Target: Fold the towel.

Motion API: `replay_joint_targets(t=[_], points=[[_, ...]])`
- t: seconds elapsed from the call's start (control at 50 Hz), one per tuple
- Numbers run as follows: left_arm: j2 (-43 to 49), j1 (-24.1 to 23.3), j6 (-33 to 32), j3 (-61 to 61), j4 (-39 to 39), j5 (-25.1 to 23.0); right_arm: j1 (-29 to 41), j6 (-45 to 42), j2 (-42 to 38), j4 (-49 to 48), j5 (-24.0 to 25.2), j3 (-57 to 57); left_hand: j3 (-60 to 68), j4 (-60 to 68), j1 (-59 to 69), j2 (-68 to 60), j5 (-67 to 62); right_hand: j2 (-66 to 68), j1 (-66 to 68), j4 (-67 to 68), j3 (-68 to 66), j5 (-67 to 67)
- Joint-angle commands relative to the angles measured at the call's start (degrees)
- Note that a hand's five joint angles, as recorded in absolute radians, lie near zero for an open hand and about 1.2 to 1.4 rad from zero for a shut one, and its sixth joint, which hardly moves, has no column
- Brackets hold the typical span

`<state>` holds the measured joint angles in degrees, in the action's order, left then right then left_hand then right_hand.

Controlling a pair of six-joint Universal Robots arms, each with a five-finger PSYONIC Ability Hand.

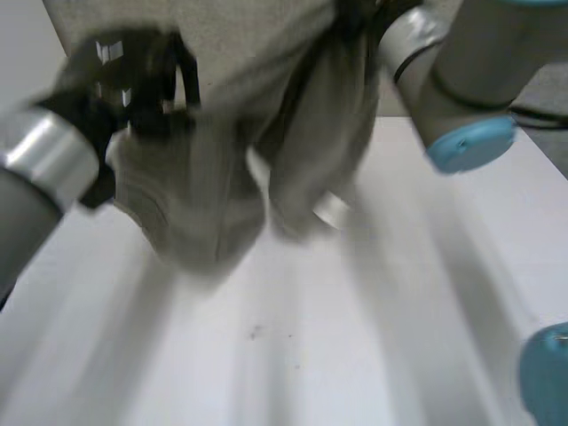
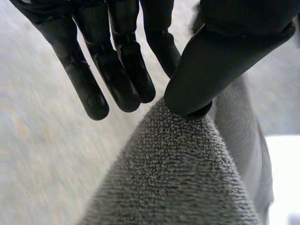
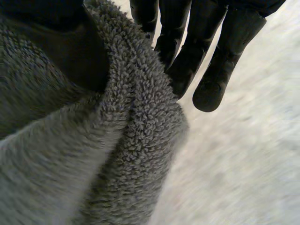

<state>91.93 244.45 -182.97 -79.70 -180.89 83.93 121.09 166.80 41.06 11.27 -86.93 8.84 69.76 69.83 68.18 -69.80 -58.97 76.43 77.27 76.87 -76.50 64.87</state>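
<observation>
Towel (image 1: 213,177) up over table (image 1: 373,355); L hand (image 2: 117,70) at 10 o'clock, R hand (image 3: 206,56) at 1 o'clock, both thumb-pinching its top edge.

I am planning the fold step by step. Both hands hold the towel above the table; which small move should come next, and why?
Probably draw the hands apart to stretch the held edge. The towel hangs bunched in folds between the left hand and the right hand, over the table, so it likely would not land flat.
</observation>
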Motion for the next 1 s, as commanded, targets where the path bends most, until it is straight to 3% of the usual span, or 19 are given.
replay_joint_targets(t=[0.02,0.06,0.12,0.16,0.34,0.42,0.44,0.46,0.5,0.56,0.74,0.86,0.92,0.96,1.0], points=[[11.06,-2.13,-0.11,11.76,-6.05,8.07,-1.64,-1.92,9.3,-0.72,4.31,17.79,10.24,10.17,11.82,-10.2,-11.03,3.57,2.73,3.13,-3.5,5.13],[12.9,-2.92,-0.11,11.32,-5.97,9.31,-2.26,-7.25,12.97,0.42,9.12,30.73,10.24,10.17,11.82,-10.2,-11.03,3.57,2.73,3.13,-3.5,5.13],[16.33,-5.02,-0.19,6.0,-5.09,10.37,-2.79,-10.0,14.13,0.42,10.81,36.78,10.24,10.17,11.82,-10.2,-11.03,3.57,2.73,3.13,-3.5,5.13],[17.22,-5.03,-0.2,1.61,-4.91,10.03,-4.19,-16.12,15.88,-0.1,13.35,50.16,10.24,10.17,11.82,-10.2,-11.03,3.57,2.73,3.13,-3.5,5.13],[22.06,-6.09,-0.28,-17.66,-6.41,9.67,-6.56,-24.24,15.71,-8.17,14.86,74.9,10.24,10.17,11.82,-10.2,-11.03,3.57,2.73,3.13,-3.5,5.13],[22.33,-6.79,-0.28,-21.11,-6.32,9.67,-7.97,-23.36,17.12,-9.95,14.77,78.18,10.24,10.17,11.82,-10.2,-11.03,-4.28,-5.11,-4.72,4.34,-2.71],[21.8,-6.79,-0.28,-22.42,-6.32,9.67,-8.67,-23.01,18.51,-10.3,14.68,79.39,10.24,10.17,11.82,-10.2,-11.03,-20.26,-21.1,-20.7,20.33,-18.7],[21.1,-6.88,-0.28,-23.39,-6.23,9.67,-8.68,-23.01,18.53,-10.3,14.68,79.41,10.24,10.17,11.82,-10.2,-11.03,-20.42,-21.26,-20.86,20.49,-18.86],[19.96,-6.88,-0.28,-24.18,-6.14,9.67,-10.42,-21.18,21.94,-10.56,14.77,81.51,10.24,10.17,11.82,-10.2,-11.03,-45.9,-46.74,-46.34,45.97,-44.34],[16.28,-6.88,-0.28,-25.5,-5.88,9.67,-12.71,-17.32,24.41,-11.0,14.86,83.53,10.24,10.17,11.82,-10.2,-11.03,-55.04,-55.88,-55.48,55.11,-53.48],[10.38,-6.7,-0.28,-28.4,-6.32,9.76,-19.48,-2.19,30.65,-13.38,15.74,88.11,2.7,2.63,4.28,-2.66,-3.49,-58.78,-59.62,-59.22,58.85,-57.21],[9.32,-6.35,-0.28,-29.2,-6.41,9.85,-20.63,-0.77,30.74,-12.76,15.21,87.49,0.17,0.1,1.75,-0.13,-0.96,-57.6,-58.44,-58.04,57.67,-56.04],[9.32,-6.18,-0.28,-29.55,-6.41,9.85,-21.6,-0.6,30.39,-12.15,15.21,87.49,-8.91,-8.98,-7.33,8.95,8.12,-57.1,-57.93,-57.53,57.16,-55.53],[9.41,-5.91,-0.28,-29.46,-6.49,9.94,-22.04,-0.51,29.95,-11.53,15.3,87.4,-31.66,-31.73,-30.08,31.7,30.88,-56.76,-57.6,-57.2,56.83,-55.2],[9.41,-5.65,-0.28,-29.11,-6.67,9.94,-22.04,0.45,27.94,-10.66,15.47,87.23,-38.95,-39.02,-37.37,38.99,38.16,-55.76,-56.6,-56.2,55.83,-54.19]])
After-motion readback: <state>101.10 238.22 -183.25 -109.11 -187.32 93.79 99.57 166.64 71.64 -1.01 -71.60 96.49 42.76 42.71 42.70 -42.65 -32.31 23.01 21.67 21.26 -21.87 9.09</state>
